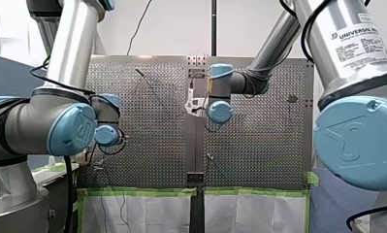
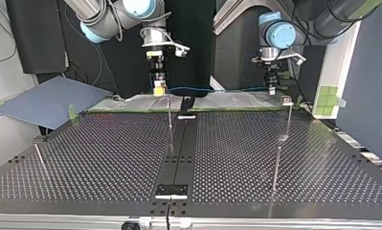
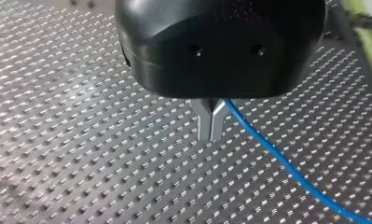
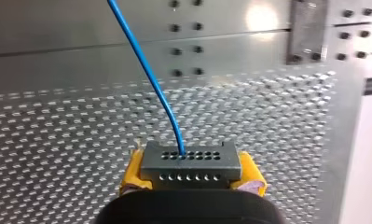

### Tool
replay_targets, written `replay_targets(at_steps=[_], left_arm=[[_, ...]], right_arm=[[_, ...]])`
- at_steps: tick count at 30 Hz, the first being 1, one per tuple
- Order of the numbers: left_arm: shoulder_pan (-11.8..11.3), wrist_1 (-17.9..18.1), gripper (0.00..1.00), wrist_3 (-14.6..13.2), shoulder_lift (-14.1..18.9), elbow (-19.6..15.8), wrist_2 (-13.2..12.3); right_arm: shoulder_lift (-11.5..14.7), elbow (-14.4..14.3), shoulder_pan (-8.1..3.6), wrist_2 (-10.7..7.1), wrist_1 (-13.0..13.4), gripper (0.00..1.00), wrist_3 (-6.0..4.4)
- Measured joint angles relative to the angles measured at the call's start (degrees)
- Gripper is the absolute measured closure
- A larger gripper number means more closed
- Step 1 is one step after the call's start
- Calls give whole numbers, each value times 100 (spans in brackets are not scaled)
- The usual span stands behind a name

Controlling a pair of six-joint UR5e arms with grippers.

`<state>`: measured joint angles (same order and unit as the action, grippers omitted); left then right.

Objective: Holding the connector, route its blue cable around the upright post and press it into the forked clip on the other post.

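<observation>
My right gripper (image 2: 158, 89) clamps the grey connector (image 4: 190, 164) between its yellow pads (image 4: 132, 172) above the perforated surface (image 2: 107, 153), and its blue cable (image 2: 217, 89) runs level across to my left gripper (image 3: 211, 127), whose metal fingers (image 3: 203, 119) are pinched together on it.

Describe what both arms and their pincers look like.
Left arm and right arm: silver tubes, pale blue joint caps, black cables; the right carries a Universal Robots label. Left pincer: black housing, metal fingers. Right pincer: yellow pads, black housing.
</observation>
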<state>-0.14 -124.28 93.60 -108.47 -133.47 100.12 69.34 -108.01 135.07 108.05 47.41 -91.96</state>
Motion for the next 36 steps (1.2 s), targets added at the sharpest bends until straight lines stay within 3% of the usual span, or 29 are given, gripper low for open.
replay_targets(at_steps=[7, 18, 36], left_arm=[[-35, -364, 100, 313, 363, 123, 7], [-29, -941, 100, 486, 942, 308, 11], [-1, -1437, 100, 965, 1827, 785, 62]], right_arm=[[329, 142, -65, -103, -140, 100, 16], [815, 347, -86, -338, -407, 100, 72], [852, 434, -96, -722, -492, 100, 103]])
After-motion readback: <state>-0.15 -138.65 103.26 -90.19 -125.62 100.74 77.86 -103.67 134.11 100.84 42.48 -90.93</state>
